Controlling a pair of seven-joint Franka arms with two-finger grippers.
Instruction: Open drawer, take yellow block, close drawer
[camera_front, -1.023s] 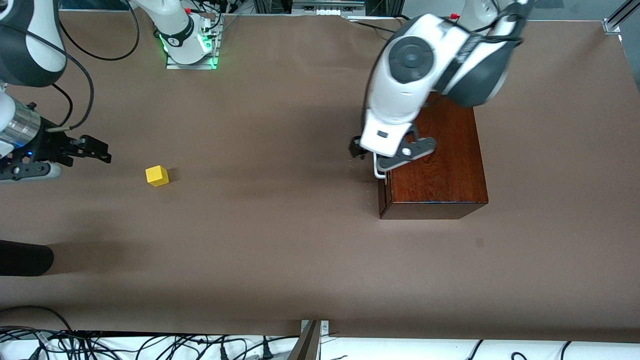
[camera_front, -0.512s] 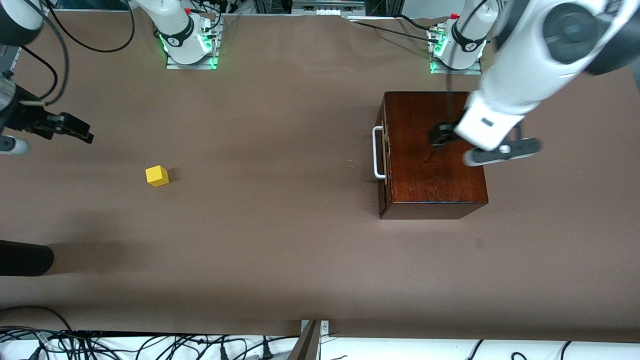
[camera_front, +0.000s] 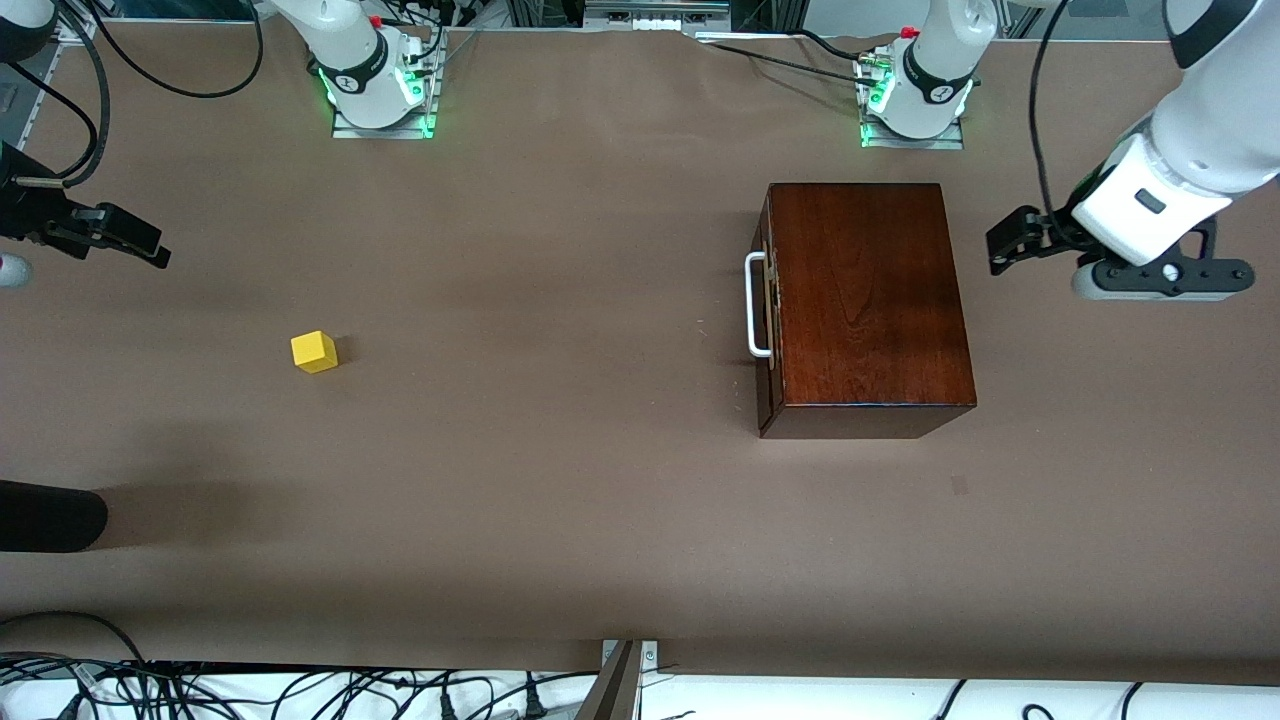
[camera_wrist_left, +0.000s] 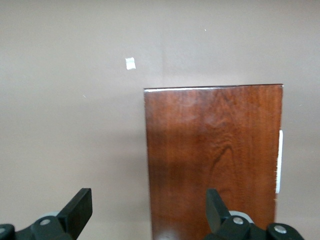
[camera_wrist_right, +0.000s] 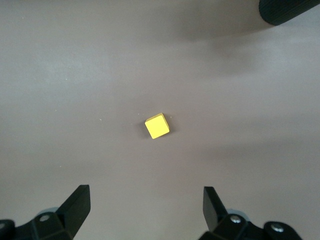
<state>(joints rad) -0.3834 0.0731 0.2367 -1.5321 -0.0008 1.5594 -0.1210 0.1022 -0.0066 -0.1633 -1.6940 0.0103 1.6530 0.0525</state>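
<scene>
The drawer (camera_front: 768, 305) is sitting fully shut in its mahogany box (camera_front: 865, 300) toward the left arm's end of the table (camera_front: 560, 480), its white bar handle (camera_front: 756, 305) facing the table's middle. The yellow block (camera_front: 314, 352) is lying out on the bare cloth, well apart from the box, toward the right arm's end and slightly nearer the front camera. By the look of things the task is already finished.

The left gripper (camera_front: 1010, 240) is hovering with jaws spread and empty, over the table beside the box. The right gripper (camera_front: 125, 235) is likewise gaping and empty, over the table's edge near the block.

Risk is looking slight: an arm sweeping low could be nudging the loose block or clipping the protruding handle.
</scene>
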